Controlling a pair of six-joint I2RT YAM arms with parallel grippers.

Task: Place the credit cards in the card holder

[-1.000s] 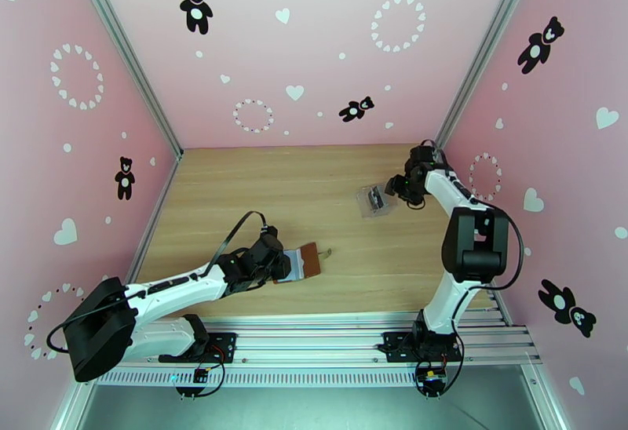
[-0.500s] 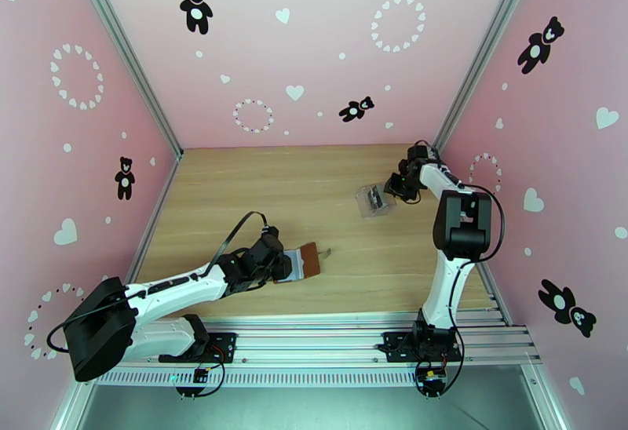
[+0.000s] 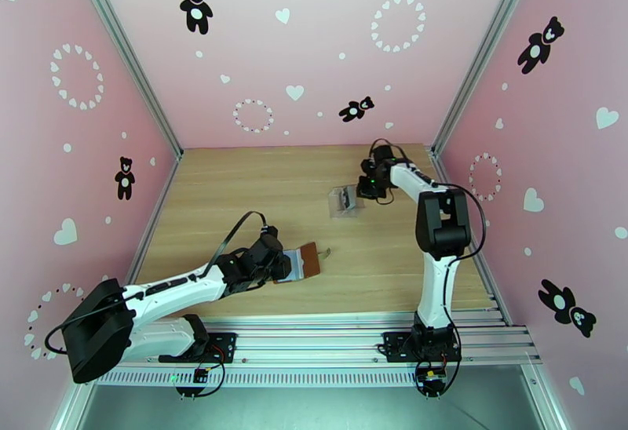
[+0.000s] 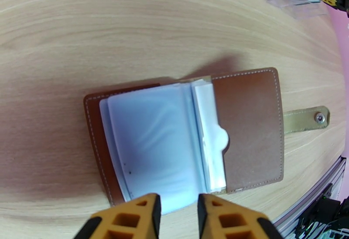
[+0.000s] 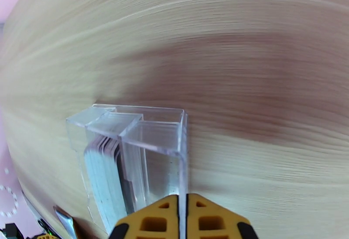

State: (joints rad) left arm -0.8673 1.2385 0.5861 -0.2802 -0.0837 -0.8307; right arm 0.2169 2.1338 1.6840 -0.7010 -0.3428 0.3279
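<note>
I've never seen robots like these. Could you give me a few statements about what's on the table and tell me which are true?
1. The small brown leather-look folding wallet lies open on the wooden table. True.
2. The right gripper is spread wide. False: it is pinched shut on a wall of the clear plastic case.
3. The thin dark cards stand inside that case. True.
4. A dark card fills the wallet's see-through pockets. False: they look empty.
</note>
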